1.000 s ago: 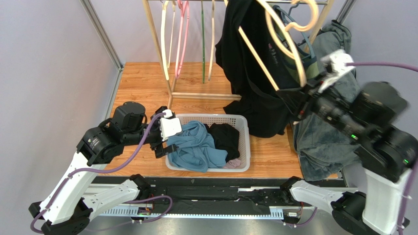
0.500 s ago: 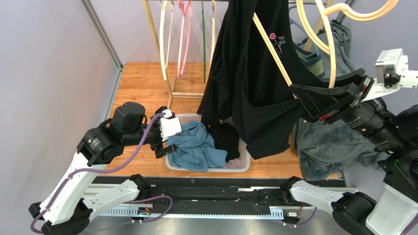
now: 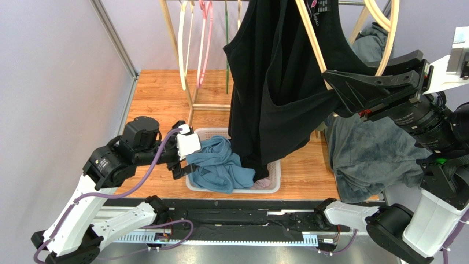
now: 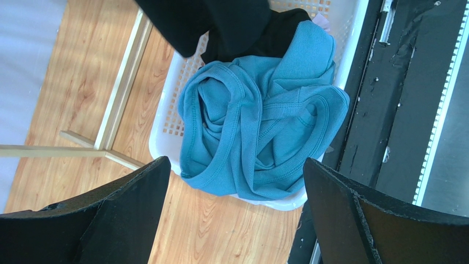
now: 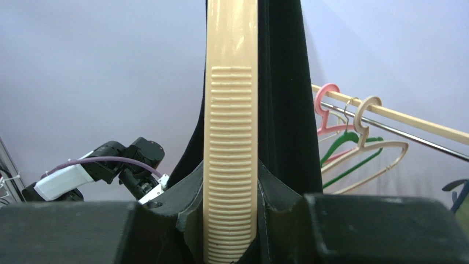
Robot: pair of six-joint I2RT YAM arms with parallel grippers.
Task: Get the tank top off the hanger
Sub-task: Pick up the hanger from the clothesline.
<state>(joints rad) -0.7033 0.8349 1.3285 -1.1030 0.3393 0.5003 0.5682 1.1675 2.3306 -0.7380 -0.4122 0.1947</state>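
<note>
Clock directions are read on the top view. The wooden table point(image 3: 159, 93) fills the middle of it, and a wooden clothes rack point(image 3: 190, 82) stands at its 12 o'clock end.

The black tank top point(image 3: 272, 99) hangs in the air over the table's centre, drawn up toward 1 o'clock. It is on its cream hanger point(image 3: 312, 41), with one strap draped over the hanger's beam. Its hem dangles over the 3 o'clock part of the basket (whether it touches the clothes inside cannot be told).

A grey garment point(image 3: 369, 154) lies heaped at the table's 4 o'clock edge, partly under the right arm.

The right gripper point(image 3: 337, 91) reaches in from 3 o'clock. It is clenched on the hanger's ribbed beam, which the wrist view shows upright between the fingers with black cloth just beside it.

The white basket point(image 3: 242, 191) sits at 6 o'clock, near the table's front edge. A crumpled blue top point(image 3: 217, 165) fills its 9 o'clock half and a dark piece lies at 3 o'clock.

The left gripper point(image 4: 234, 170) hovers over the basket's 9 o'clock rim with its jaws spread wide, grasping nothing.

Spare hangers point(image 3: 203, 44) in cream, pink and green hang on the rack at 11 o'clock.
</note>
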